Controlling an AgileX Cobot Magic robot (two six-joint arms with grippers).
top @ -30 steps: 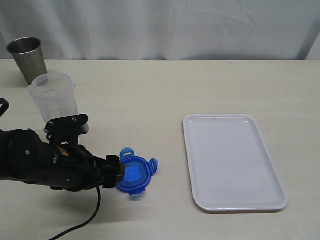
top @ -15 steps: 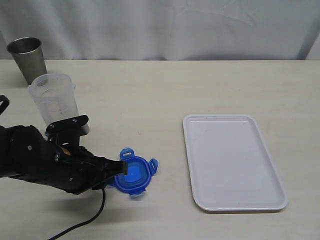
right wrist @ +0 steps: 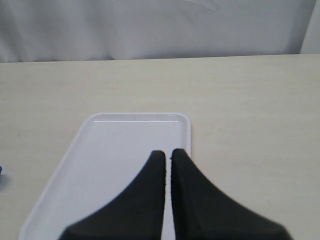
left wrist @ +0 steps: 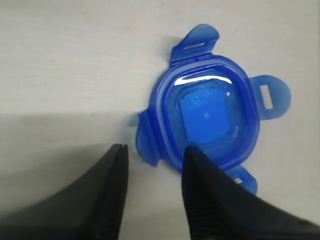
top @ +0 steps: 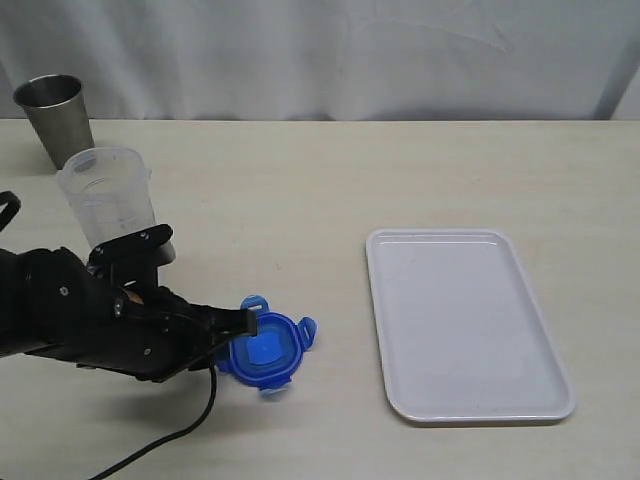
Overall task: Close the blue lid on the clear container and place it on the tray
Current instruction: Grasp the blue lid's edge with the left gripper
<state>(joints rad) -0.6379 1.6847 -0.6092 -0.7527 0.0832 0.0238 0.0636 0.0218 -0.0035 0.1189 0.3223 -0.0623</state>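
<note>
The blue lid (top: 262,352) lies flat on the table, left of the tray (top: 465,320). My left gripper (top: 246,324) sits low at the lid's left edge. In the left wrist view the lid (left wrist: 207,117) has one flap reaching between the fingertips of the left gripper (left wrist: 155,152). Its jaws stand apart with bare table showing between them, and one finger (left wrist: 200,180) overlaps the lid's rim. The clear container (top: 108,195) stands upright and uncovered behind the left arm. My right gripper (right wrist: 168,152) is shut and empty in front of the tray (right wrist: 115,150).
A steel cup (top: 52,118) stands at the back left, behind the container. A white curtain closes off the far side of the table. The left arm's black cable trails toward the front table edge.
The left gripper's jaws have narrowed around the lid's near flap, and the arm has shifted slightly. The lid has not moved. The right gripper has not moved.
</note>
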